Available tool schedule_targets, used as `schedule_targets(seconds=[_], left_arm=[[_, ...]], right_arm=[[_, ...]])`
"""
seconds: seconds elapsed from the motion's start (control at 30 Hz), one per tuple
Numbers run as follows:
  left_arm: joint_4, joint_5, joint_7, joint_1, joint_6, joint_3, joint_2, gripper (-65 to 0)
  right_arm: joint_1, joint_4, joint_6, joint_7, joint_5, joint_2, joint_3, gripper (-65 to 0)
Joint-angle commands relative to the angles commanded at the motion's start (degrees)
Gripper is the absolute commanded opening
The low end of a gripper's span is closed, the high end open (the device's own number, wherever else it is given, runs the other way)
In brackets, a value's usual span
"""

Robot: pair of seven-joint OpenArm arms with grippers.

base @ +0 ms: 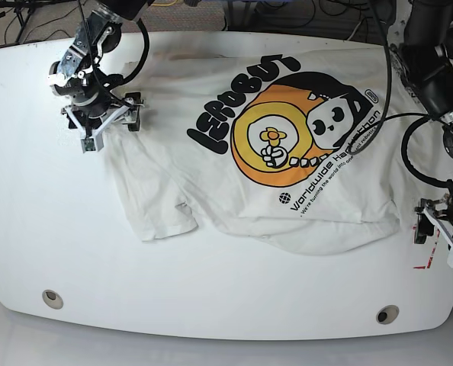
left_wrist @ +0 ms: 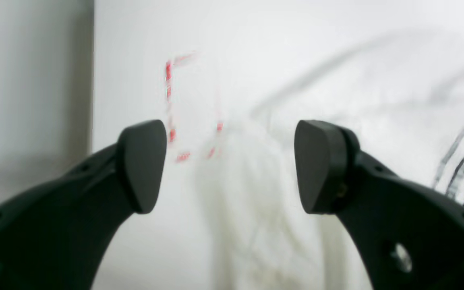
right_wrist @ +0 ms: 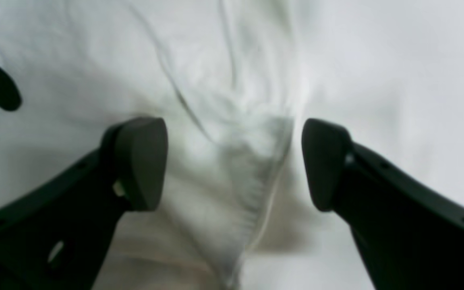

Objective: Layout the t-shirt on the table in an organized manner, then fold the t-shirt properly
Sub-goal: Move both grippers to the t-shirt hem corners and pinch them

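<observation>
The white t-shirt (base: 211,183) lies print side up across the table (base: 43,229), wrinkled, with its lower edge bunched. My right gripper (base: 110,126) is open over the shirt's far left corner. In the right wrist view, its fingers (right_wrist: 139,161) straddle a raised fold of the shirt (right_wrist: 232,80); the gripper (right_wrist: 234,161) holds nothing. My left gripper (base: 440,242) is open just off the shirt's near right corner. In the left wrist view it (left_wrist: 230,165) hangs over the shirt's edge (left_wrist: 377,80) and bare table (left_wrist: 135,60).
Red tape marks (left_wrist: 168,80) sit on the table beside the left gripper and also show in the base view (base: 423,267). Two round holes (base: 52,298) (base: 387,314) lie near the front edge. Cables hang behind the table's back edge.
</observation>
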State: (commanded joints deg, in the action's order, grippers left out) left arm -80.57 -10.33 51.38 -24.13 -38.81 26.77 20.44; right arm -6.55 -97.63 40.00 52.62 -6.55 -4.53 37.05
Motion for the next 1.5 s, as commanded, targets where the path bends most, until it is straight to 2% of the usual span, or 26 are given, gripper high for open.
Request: schedule_targets(seconds=[0.03, 0.17, 0.3, 0.4, 0.53, 0.67, 0.77, 0.87, 1.0, 1.33, 1.5], left_arm=[[2.46, 0.0, -1.85, -0.18, 1.41, -1.05, 0.35, -18.5], [5.89, 0.0, -6.07, -0.79, 3.87, -4.13, 0.44, -18.3], [10.64, 0.0, -8.7, -1.32, 4.57, -6.77, 0.44, -18.2], [14.68, 0.0, -11.52, -2.29, 4.57, -7.38, 0.44, -18.2], [22.24, 0.44, -15.74, -4.48, 4.57, -9.05, 0.62, -18.2], [27.25, 3.52, -18.37, -6.33, 4.57, -9.05, 1.05, -18.1], [31.38, 5.89, -21.54, -7.65, 4.57, -9.05, 1.23, -18.1], [34.46, 7.03, -23.82, -8.44, 4.57, -9.05, 1.41, -18.1], [38.59, 7.82, -25.85, -9.85, 4.57, -9.05, 2.64, -18.1], [48.0, 8.18, -30.68, -14.95, 4.66, -9.32, 2.81, -17.9], [53.63, 8.18, -32.97, -17.93, 5.36, -13.8, 2.81, -17.9]], right_arm=[[-0.09, 0.97, 0.0, 0.0, -0.53, 0.09, 0.0, -16.0], [-0.35, 1.05, 0.0, -0.09, -0.97, 0.18, 0.09, -16.2], [-0.35, 1.05, 0.0, -0.09, -1.05, 0.09, 0.0, -16.3], [-0.35, 1.05, 0.0, -0.09, -1.05, 0.0, -0.09, -20.6], [-0.44, 1.05, 0.0, -0.09, -1.05, 0.0, -1.85, -34.2], [-0.44, 0.97, 0.0, -0.09, -1.05, 0.0, -2.9, -44.4], [-0.44, 0.97, 0.0, -0.09, -0.88, 0.0, -2.9, -56.3], [-0.44, 0.97, 0.0, -0.09, -0.88, 0.0, -2.9, -65.0], [-0.44, 0.97, 0.0, -0.09, -0.79, 0.0, -2.9, -64.2], [-0.44, 0.97, 0.0, -0.09, -0.79, 0.0, -2.9, -65.0], [-0.44, 0.97, 0.0, -0.09, -0.97, 0.0, -2.9, -65.0]])
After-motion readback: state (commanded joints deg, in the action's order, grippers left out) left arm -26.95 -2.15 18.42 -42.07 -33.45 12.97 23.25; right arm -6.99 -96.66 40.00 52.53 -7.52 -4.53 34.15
